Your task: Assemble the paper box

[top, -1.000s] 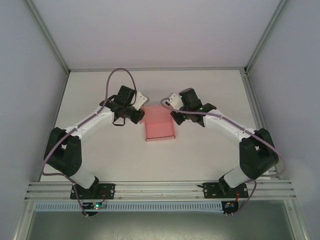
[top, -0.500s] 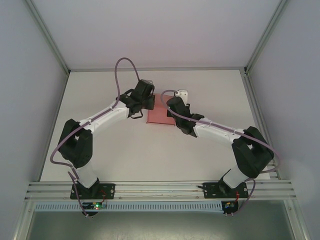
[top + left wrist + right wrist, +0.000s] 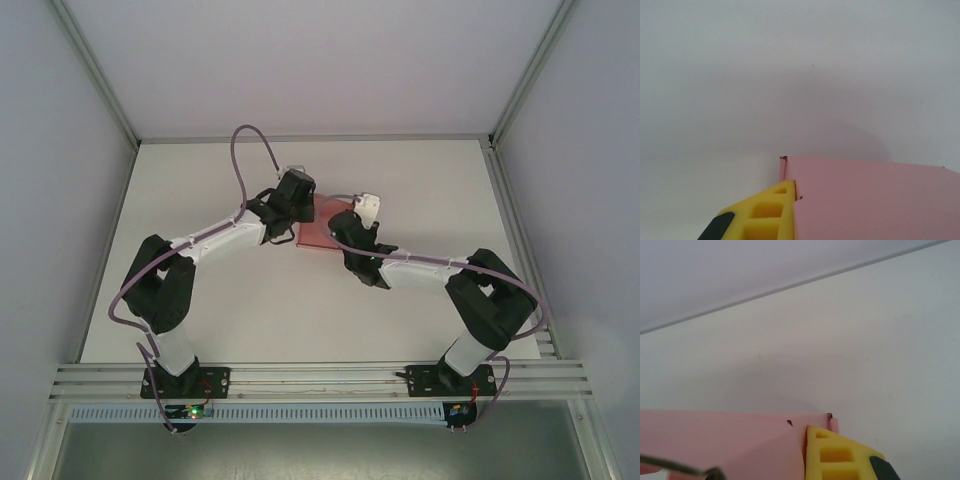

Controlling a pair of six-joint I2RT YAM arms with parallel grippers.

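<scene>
While the thin pink card box [image 3: 316,233] sits between them, my left gripper [image 3: 300,212] and right gripper [image 3: 343,228] are both closed, apparently each pinching one of its side edges.

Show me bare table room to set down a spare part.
Widest free patch: white table between the arm bases and the pink card box. Also bare: the far strip between box and back wall, plus both side margins. Crowded: the centre, where left fingers and right fingers meet the box.
</scene>
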